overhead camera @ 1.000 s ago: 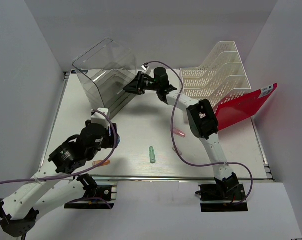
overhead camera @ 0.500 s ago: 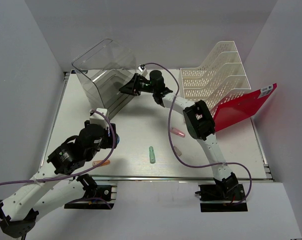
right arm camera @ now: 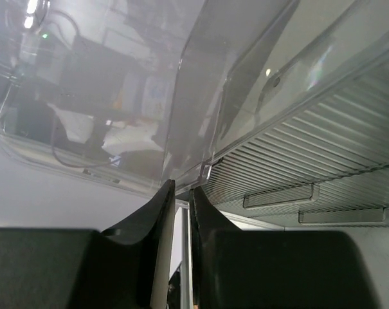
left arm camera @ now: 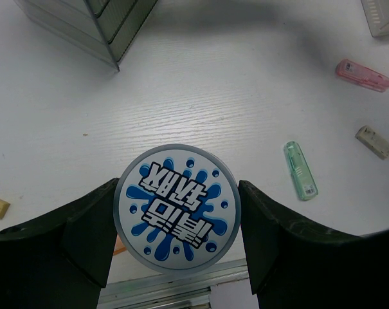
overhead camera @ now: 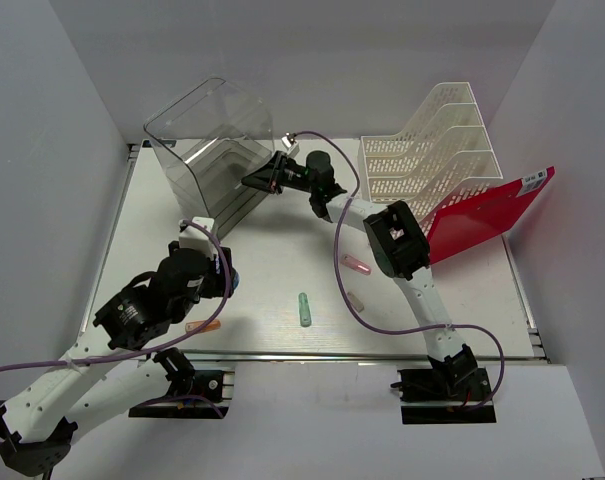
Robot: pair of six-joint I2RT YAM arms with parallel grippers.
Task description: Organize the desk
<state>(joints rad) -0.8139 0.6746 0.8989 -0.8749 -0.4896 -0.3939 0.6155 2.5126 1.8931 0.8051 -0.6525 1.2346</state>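
Note:
The white desk (overhead camera: 282, 240) has a silver rail (overhead camera: 382, 355) along its near edge. My left gripper (overhead camera: 225, 280) is shut on a round disc with a blue splash print (left arm camera: 176, 208), held above the desk's near left part. My right gripper (overhead camera: 259, 180) reaches to the back left and is shut on the thin edge of the clear plastic drawer box (overhead camera: 207, 150). In the right wrist view the fingertips (right arm camera: 167, 190) pinch that clear wall (right arm camera: 200, 116).
A green stick (overhead camera: 304, 308), a pink one (overhead camera: 357, 266), a beige piece (overhead camera: 355, 300) and an orange item (overhead camera: 204, 326) lie on the desk. A white file rack (overhead camera: 432, 150) and a red folder (overhead camera: 487, 212) stand at the back right.
My right gripper has shifted slightly left along the drawer box's edge. The left arm and the disc have not moved.

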